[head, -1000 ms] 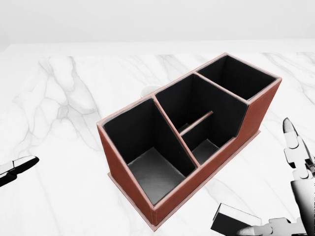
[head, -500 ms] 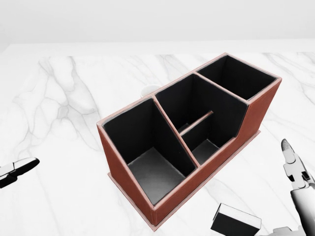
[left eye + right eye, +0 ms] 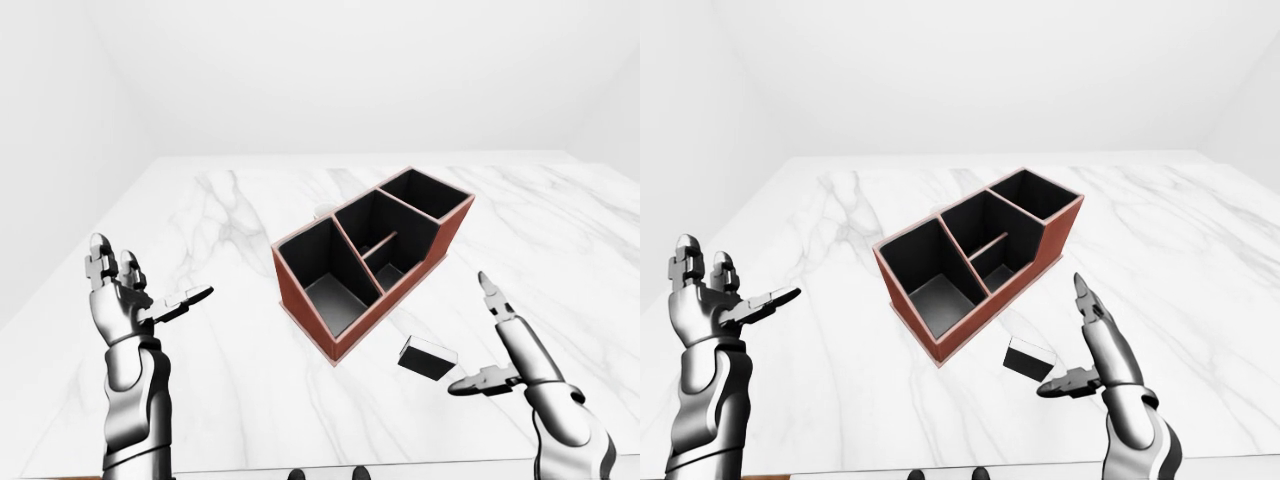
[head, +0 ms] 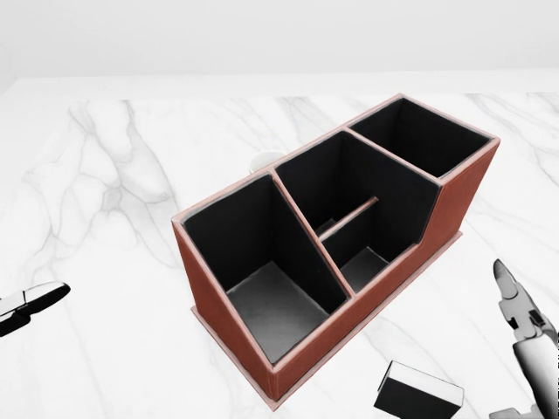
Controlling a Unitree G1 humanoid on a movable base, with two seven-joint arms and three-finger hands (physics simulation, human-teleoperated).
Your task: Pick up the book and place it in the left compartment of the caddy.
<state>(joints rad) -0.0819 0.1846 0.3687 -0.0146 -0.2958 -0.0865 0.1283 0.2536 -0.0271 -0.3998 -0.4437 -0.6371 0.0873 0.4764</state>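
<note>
Left-eye view: the right hand (image 3: 500, 350) is raised above the marble table (image 3: 220, 230) at the lower right, fingers spread wide and holding nothing; one finger points up and the thumb points left toward the book (image 3: 427, 357). The thumb tip stands just beside the book's right end, and contact cannot be confirmed. The book is a small dark block with a white edge, standing upright on the table near the caddy's lower right side, apart from it and outside every compartment. The caddy (image 3: 410, 262) is a reddish-brown box with black inner walls, set diagonally on the table, running from lower left to upper right. Its left compartment (image 3: 328, 272), the largest, lies nearest the bottom of the view and holds nothing; the middle section is split by a low divider, and a third compartment sits at the upper right end. The left hand (image 3: 122, 295) is raised at the far left, well apart from the caddy, fingers upright and open, thumb extended to the right, holding nothing.
</note>
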